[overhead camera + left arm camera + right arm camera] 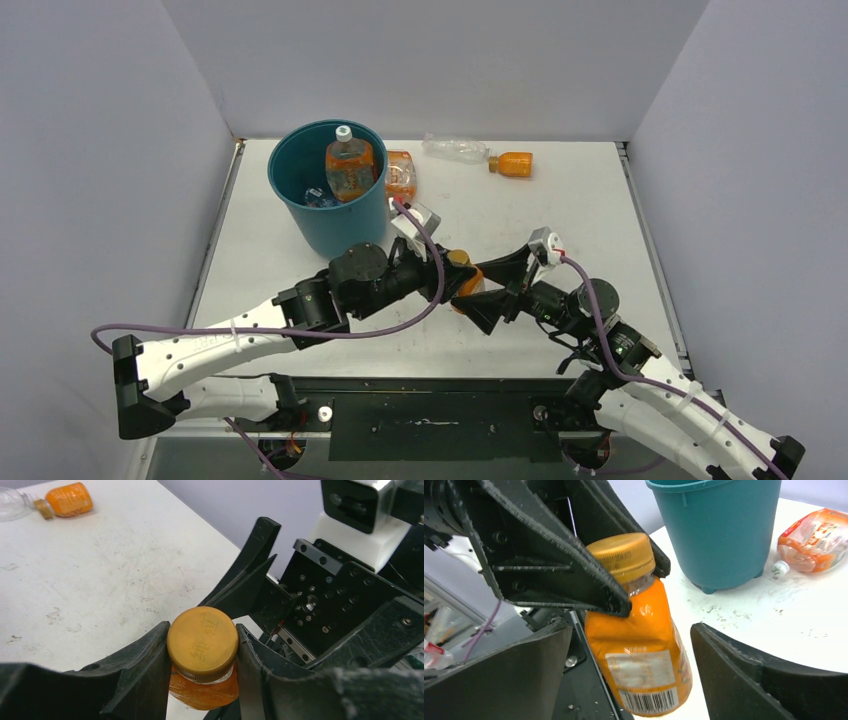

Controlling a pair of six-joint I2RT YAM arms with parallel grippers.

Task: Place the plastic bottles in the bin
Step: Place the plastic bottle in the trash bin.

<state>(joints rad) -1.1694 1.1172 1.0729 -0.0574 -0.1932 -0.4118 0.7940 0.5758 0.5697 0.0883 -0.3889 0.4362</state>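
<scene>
My left gripper (455, 262) is shut on the gold cap (202, 643) of a solid orange bottle (641, 647) and holds it off the table, near the table's front middle. My right gripper (631, 672) is open, its jaws on either side of that bottle's body without touching it; it also shows in the top view (490, 300). The teal bin (328, 190) stands at the back left and holds a clear orange-label bottle (348, 165) and another, bluish one (320, 197). More bottles lie on the table: an orange-label one (400, 174), a clear one (455, 149), an orange one (513, 163).
The white table (590, 220) is walled by grey panels on the left, back and right. Its front edge meets a black base rail (430, 400) where both arms are mounted. Purple cables (420, 300) loop off both arms.
</scene>
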